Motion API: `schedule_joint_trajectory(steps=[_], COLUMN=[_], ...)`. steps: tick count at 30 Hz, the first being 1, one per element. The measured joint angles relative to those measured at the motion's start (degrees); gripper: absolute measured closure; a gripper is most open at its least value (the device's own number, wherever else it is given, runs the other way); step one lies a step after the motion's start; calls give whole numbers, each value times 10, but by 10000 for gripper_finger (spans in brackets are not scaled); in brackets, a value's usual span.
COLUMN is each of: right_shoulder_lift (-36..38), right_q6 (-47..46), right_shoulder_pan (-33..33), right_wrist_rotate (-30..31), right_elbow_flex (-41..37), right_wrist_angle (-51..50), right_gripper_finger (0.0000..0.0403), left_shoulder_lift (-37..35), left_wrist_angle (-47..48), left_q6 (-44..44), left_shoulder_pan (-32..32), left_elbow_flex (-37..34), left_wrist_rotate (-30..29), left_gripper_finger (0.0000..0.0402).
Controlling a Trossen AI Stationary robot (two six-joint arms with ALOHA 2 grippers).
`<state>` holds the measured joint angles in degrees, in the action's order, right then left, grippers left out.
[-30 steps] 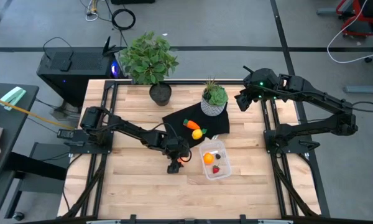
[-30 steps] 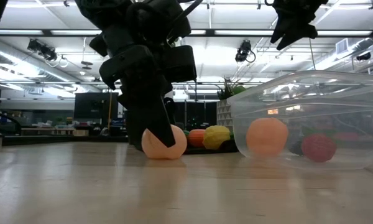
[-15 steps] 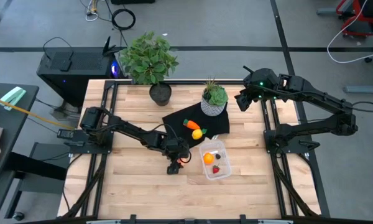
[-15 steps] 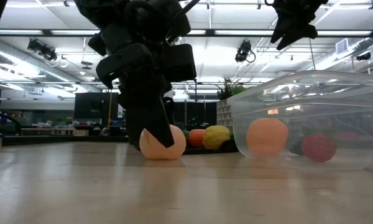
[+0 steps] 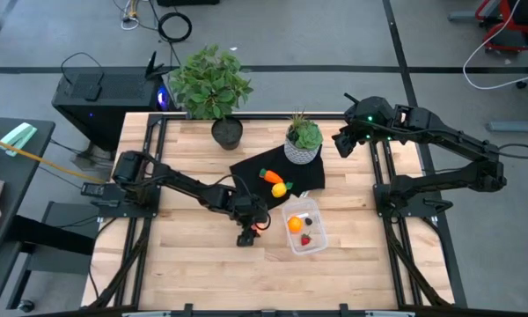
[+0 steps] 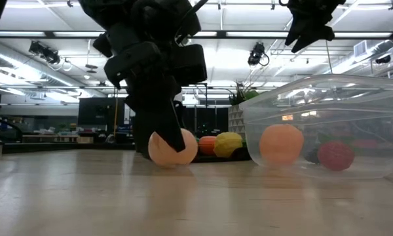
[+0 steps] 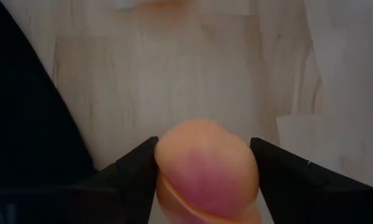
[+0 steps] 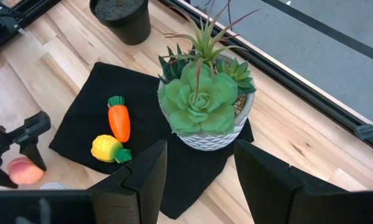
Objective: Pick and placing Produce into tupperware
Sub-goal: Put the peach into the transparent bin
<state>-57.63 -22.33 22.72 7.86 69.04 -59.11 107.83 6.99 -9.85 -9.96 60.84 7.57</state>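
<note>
Barely shifted since before, my left gripper (image 6: 158,131) pinches the pinkish-red ball (image 7: 205,168), ready to lift toward the tupperware (image 5: 304,225) at three o'clock.

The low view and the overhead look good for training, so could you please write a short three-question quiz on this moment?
1. True or false: the tupperware already holds an orange ball.
2. Which end effector is around the pinkish ball: A) left, B) right?
3. Fill in: the carrot and the yellow piece lie on the black ____.

Key
1. True; a red strawberry lies in it too.
2. A; the left end effector has a finger on each side of the ball, down at the table beside the tupperware. The right end effector hangs part open to the right of the succulent pot.
3. mat.
</note>
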Motion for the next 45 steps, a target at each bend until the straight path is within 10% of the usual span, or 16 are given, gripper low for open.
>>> schedule_joint_trajectory(steps=[22, 45], right_shoulder_lift=[0, 0], right_q6=[0, 0], right_shoulder_pan=[0, 0], right_wrist_rotate=[0, 0], right_elbow_flex=[0, 0], right_wrist_angle=[0, 0], right_gripper_finger=[208, 208], left_shoulder_lift=[-16, 57], left_wrist_angle=[109, -43], left_q6=[138, 30], left_shoulder_pan=[22, 46], left_elbow_flex=[223, 244], left_wrist_rotate=[-43, -42], left_gripper_finger=[151, 150])
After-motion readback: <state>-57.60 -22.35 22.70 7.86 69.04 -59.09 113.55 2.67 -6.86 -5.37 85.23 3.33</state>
